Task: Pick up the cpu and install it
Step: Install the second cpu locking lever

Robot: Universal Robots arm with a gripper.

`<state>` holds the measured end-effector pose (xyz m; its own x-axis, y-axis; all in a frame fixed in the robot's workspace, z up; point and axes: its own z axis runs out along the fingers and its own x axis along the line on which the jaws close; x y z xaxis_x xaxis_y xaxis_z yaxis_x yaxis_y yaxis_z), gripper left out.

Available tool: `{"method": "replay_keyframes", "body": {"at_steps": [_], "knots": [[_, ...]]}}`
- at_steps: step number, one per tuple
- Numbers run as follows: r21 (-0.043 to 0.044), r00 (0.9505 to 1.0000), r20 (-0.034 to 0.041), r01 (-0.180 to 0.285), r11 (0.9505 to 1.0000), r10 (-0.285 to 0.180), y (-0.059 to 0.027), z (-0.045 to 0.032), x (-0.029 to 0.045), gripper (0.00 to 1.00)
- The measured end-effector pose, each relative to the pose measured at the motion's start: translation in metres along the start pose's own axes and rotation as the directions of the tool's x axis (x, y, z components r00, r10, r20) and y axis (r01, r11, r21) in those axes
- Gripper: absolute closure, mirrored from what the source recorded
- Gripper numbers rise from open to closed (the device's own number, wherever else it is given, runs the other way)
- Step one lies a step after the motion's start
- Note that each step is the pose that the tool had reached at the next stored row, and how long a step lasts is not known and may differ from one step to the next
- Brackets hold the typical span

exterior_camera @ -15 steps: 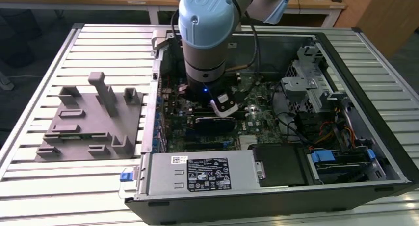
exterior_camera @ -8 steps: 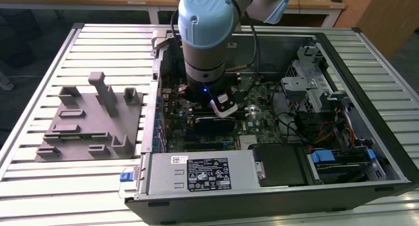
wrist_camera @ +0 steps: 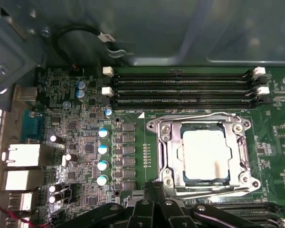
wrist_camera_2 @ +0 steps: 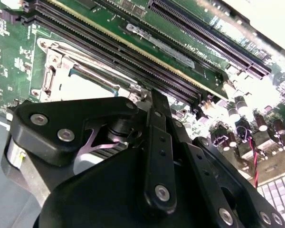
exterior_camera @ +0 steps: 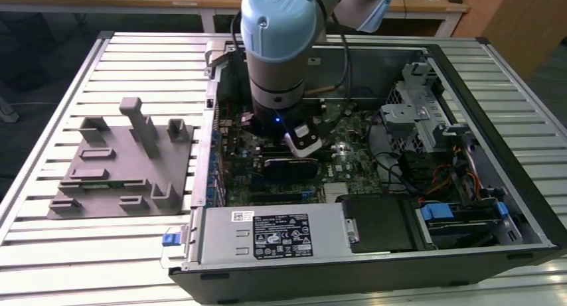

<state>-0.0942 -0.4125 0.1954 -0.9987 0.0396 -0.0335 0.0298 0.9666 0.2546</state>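
Black gripper (wrist_camera: 154, 209) linkage is seen closest in both wrist views, just above the motherboard (wrist_camera: 133, 142); its fingers are clenched, with nothing between them. Seated flat in the metal-framed socket (wrist_camera: 166, 142) beside the memory slots (wrist_camera: 180, 85) is the cpu (wrist_camera: 204, 152), pale top upward, square, with no long axis evident. Printed labels are noted on the power supply (exterior_camera: 265, 236) in the exterior view.

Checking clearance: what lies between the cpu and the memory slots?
In the first wrist view, the socket's metal frame and bare green board separate the cpu from the memory slots.
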Motion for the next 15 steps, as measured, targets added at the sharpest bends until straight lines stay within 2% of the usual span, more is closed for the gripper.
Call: {"method": "replay_keyframes", "body": {"at_steps": [11, 12, 13, 15], "knots": [[0.0027, 1.0000, 0.0014, 0.000, 1.0000, 0.000, 0.0070, -0.0267, -0.0009, 0.89], [0.0057, 1.0000, 0.0017, 0.000, 1.0000, 0.000, 0.0075, -0.0285, -0.0009, 0.89], [0.0133, 1.0000, 0.0023, 0.000, 0.9999, 0.000, 0.0080, -0.0297, -0.0010, 0.89], [0.0391, 1.0000, 0.0029, 0.001, 0.9992, -0.001, 0.0086, -0.0308, -0.0010, 0.89]]}}
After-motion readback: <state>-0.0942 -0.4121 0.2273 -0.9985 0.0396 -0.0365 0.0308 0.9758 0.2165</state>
